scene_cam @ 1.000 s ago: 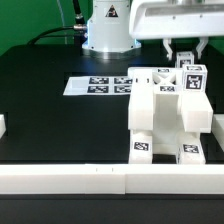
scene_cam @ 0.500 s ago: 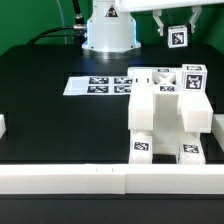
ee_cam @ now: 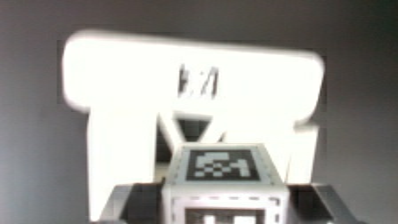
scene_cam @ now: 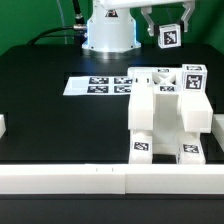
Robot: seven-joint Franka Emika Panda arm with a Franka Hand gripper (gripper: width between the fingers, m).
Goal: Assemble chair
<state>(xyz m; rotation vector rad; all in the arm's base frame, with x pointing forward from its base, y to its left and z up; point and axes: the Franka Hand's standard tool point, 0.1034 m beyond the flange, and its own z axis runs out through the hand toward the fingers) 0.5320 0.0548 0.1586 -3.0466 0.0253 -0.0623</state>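
The partly built chair is a chunky white block with tagged parts, standing at the exterior view's right against the white rail. My gripper hangs above and behind it, shut on a small white tagged chair part that is held in the air, clear of the chair. In the wrist view the held part sits between my two dark fingers, its tag facing the camera. The chair shows blurred beneath it.
The marker board lies flat on the black table to the exterior view's left of the chair. A white rail runs along the front edge and another beside the chair. The robot base stands at the back.
My gripper has risen from behind the chair with the small tagged part in it and has drifted toward the exterior view's left. The chair has not moved.
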